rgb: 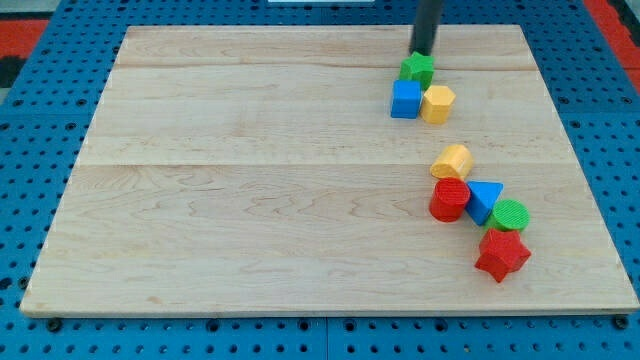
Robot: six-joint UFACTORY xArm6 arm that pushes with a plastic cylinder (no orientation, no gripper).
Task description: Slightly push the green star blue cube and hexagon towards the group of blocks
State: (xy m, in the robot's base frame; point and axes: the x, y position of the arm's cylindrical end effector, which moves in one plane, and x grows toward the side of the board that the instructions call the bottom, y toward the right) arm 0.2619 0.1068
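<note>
Camera view: push barely under way.
My tip, a bare rod with no hand to open or close, seems to touch the green star. Blue cube and yellow hexagon adjoin it, apart from the lower group on the table.

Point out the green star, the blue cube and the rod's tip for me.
Green star block point(418, 67): camera view, on its top face.
Blue cube block point(405, 99): camera view, centre of its top face.
My tip point(422, 52): camera view, rod's lower end, touching the star's far side.
</note>
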